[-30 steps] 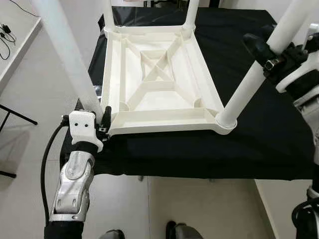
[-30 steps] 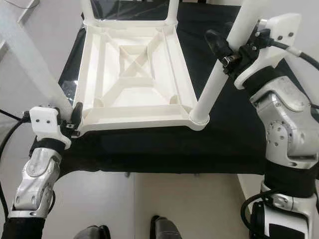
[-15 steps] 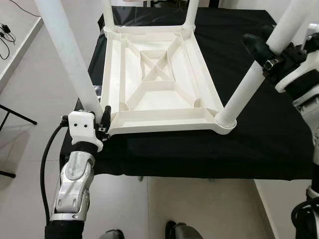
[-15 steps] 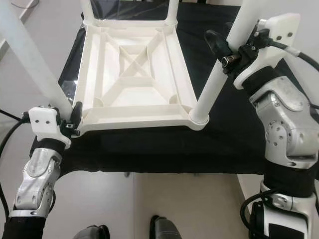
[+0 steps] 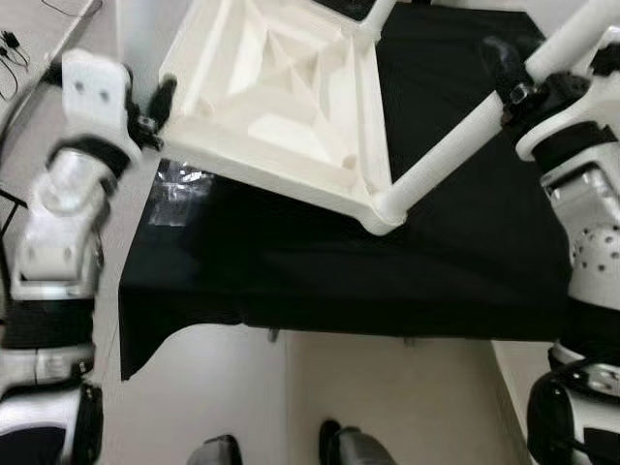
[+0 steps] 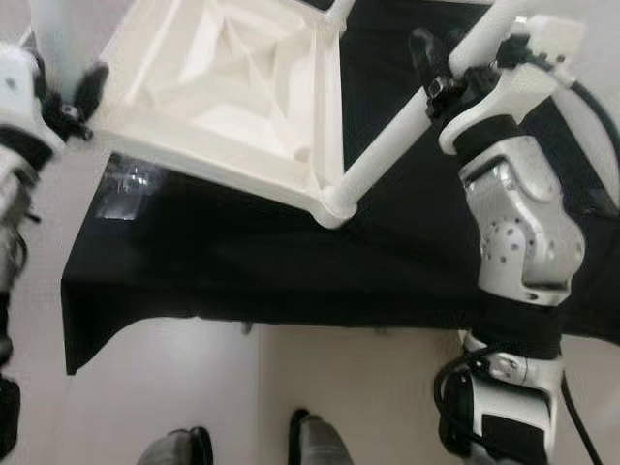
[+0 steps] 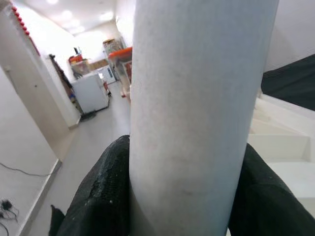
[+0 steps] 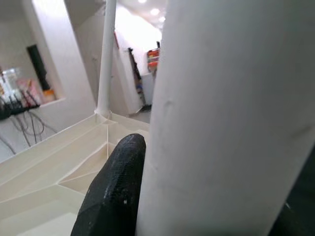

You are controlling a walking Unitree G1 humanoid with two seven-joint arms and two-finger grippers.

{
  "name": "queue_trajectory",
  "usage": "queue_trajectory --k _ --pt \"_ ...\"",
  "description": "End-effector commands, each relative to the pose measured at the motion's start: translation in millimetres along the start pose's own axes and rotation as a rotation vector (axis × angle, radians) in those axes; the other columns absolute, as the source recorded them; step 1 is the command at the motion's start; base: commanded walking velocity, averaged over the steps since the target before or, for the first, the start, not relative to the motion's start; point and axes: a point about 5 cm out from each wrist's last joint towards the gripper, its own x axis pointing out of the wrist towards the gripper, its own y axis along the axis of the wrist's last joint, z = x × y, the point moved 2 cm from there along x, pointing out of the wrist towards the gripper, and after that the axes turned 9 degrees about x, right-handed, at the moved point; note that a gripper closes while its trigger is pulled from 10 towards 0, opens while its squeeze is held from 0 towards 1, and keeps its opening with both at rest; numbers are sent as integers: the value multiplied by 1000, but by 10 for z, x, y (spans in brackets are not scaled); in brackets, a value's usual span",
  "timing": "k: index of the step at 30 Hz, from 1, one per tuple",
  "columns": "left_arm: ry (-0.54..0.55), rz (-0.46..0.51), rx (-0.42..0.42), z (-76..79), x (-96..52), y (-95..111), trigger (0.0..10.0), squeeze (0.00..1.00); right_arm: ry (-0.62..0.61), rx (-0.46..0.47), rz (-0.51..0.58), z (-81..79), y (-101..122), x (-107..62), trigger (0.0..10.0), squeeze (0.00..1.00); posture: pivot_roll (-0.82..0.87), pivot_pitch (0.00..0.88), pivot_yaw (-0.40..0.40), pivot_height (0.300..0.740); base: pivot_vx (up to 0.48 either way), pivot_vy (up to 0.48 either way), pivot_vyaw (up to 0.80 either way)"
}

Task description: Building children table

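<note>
A white plastic children's table [image 5: 281,97] is upside down and tilted, its ribbed underside facing me and its left side raised off the black cloth. My left gripper [image 5: 153,102] is shut on the near left leg [image 7: 197,108], with a black finger [image 7: 103,191] on each side of it. My right gripper [image 5: 523,77] is shut on the near right leg [image 5: 446,155], which slants up to the right; one black finger [image 8: 115,187] presses against it. The near right corner [image 5: 383,213] sits low over the cloth.
A work table draped in black cloth [image 5: 387,281] lies under the white table. Some clear plastic rests on its left part. Pale floor and my feet [image 5: 339,450] are below the front edge.
My left arm has risen, lifting the table's near left corner off the cloth, so the table now tilts down to the right. The right gripper keeps its hold on its leg.
</note>
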Motion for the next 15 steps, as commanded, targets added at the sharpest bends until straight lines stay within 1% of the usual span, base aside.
queue_trajectory --k 1,2,4,5,6,7,8,9,10,12,13,14,15 --pt "65 341 41 -304 103 849 10000 0 -156 -58 -222 222 -504 -91 10000 0 46 224 -37 740 0 0 0" --pt "65 341 41 -304 103 849 10000 0 -156 -58 -222 222 -504 -91 10000 0 46 224 -37 740 0 0 0" --pt "14 396 52 -360 293 1110 10000 0 -244 28 -265 218 -728 -138 10000 0 54 227 -25 740 0 0 0" --pt "14 396 52 -360 293 1110 10000 0 -244 28 -265 218 -728 -138 10000 0 54 227 -25 740 0 0 0" --pt "-19 426 46 -370 413 1272 10000 0 -296 81 -301 202 -899 -169 10000 0 59 228 -16 740 0 0 0" --pt "-19 426 46 -370 413 1272 10000 0 -296 81 -301 202 -899 -169 10000 0 59 228 -16 740 0 0 0" --pt "-107 490 21 -328 626 1643 10000 0 -432 199 -375 194 -1252 -230 10000 0 71 233 2 740 0 0 0" --pt "-142 516 8 -291 690 1792 10000 0 -491 245 -400 199 -1386 -256 10000 0 73 233 4 740 0 0 0" --pt "-169 538 3 -252 731 1912 10000 0 -535 285 -416 203 -1489 -275 10000 0 75 237 10 740 0 0 0" --pt "-169 538 3 -252 731 1912 10000 0 -535 285 -416 203 -1489 -275 10000 0 75 237 10 740 0 0 0" --pt "-188 555 0 -228 763 2004 10000 0 -561 314 -424 203 -1563 -283 10000 0 78 239 13 740 0 0 0" --pt "-188 555 0 -228 763 2004 10000 0 -561 314 -424 203 -1563 -283 10000 0 78 239 13 740 0 0 0" --pt "-211 573 -16 -196 795 2105 10000 0 -608 347 -441 231 -1663 -307 10000 0 85 242 18 740 0 0 0"
